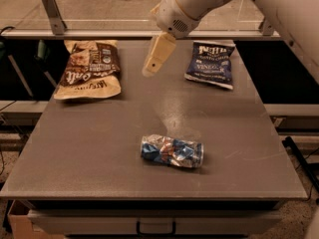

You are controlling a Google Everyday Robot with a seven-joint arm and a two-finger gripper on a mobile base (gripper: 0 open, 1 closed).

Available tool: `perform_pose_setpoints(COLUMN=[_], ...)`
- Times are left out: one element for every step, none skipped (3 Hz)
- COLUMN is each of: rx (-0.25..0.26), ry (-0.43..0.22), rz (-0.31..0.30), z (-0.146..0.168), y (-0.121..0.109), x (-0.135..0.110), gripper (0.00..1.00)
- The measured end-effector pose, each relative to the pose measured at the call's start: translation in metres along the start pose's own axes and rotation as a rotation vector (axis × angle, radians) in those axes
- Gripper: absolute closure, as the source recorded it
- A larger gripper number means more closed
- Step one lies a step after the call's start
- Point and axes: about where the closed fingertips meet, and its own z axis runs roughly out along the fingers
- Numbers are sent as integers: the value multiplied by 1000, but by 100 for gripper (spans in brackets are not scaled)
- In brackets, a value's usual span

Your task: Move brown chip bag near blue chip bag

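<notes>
The brown chip bag [88, 69], dark brown and tan with white script, lies flat at the table's back left. The blue chip bag [211, 63], smaller and navy with white lettering, lies at the back right. My gripper [151, 69] hangs from the white arm above the back middle of the table. It points down and to the left, between the two bags and a little nearer the brown one. It touches neither bag and holds nothing.
A shiny silver-blue-orange can [172, 151] lies at the front centre of the grey table [99, 153]. A metal rail with brackets [54, 10] runs along the table's back edge. The white arm [279, 4] crosses the upper right.
</notes>
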Motion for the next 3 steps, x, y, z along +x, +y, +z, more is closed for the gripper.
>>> perform_pose_setpoints(rx=[-1, 1, 8], ry=[-96, -174, -219], rz=[28, 119, 252], z=[51, 104, 144], y=[-28, -51, -63], x=[-17, -27, -37], gripper=[0, 0, 0])
